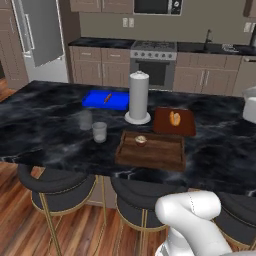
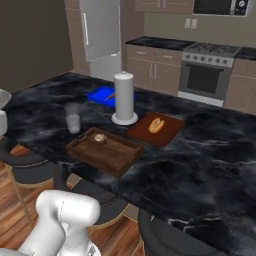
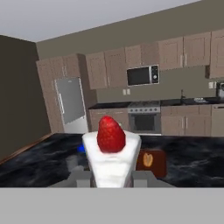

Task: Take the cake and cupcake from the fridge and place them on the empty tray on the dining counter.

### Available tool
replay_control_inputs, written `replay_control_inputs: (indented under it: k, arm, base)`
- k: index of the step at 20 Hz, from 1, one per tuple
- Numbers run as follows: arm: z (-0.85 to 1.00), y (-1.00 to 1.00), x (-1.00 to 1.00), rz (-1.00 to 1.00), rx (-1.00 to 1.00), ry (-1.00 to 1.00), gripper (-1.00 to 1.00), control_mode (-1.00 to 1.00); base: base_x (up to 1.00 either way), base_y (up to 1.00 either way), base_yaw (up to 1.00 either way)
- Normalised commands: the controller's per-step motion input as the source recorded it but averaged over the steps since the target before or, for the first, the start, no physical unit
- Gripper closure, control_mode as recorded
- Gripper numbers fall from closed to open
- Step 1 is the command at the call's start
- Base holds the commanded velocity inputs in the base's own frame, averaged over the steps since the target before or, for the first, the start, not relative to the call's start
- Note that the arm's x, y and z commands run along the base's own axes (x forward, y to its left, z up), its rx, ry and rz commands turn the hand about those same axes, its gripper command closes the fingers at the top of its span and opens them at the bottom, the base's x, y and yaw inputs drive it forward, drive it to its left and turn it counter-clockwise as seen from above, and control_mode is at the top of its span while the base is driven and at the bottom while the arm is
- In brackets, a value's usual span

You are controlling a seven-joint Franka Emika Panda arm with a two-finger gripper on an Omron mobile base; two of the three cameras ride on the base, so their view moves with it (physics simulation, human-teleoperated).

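Cupcake (image 1: 141,140) done, sits at 11 o'clock in tray (image 1: 150,159) on counter (image 1: 50,135); hand (image 3: 112,177) clamped on cake (image 3: 112,162), which is not yet placed.

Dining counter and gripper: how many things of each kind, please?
Trays: 2, brown tray and blue tray
Glasses: 2
Sweets: 2, cupcake, cake in the gripper
Board with bread: 1
Paper towel roll: 1
Total: 8
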Motion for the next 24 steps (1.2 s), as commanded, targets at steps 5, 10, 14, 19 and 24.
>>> replay_control_inputs:
  k: [5,10,14,19,24]
  arm:
    - [0.00,0.00,0.00,0.00,0.00,0.00,1.00,1.00]
    - [0.00,0.00,0.00,0.00,0.00,0.00,1.00,1.00]
    - [-0.05,-0.27,0.45,0.02,0.02,0.13,1.00,-1.00]
    - [-0.22,-0.53,1.00,0.04,0.02,0.39,1.00,-1.00]
    - [-0.27,-0.38,0.96,0.09,0.02,0.25,1.00,-1.00]
  base:
    - [0.68,-0.42,0.17]
    - [0.76,-0.44,0.13]
    - [0.41,-0.23,0.05]
    - [0.00,0.00,0.00]
    - [0.00,0.00,0.00]
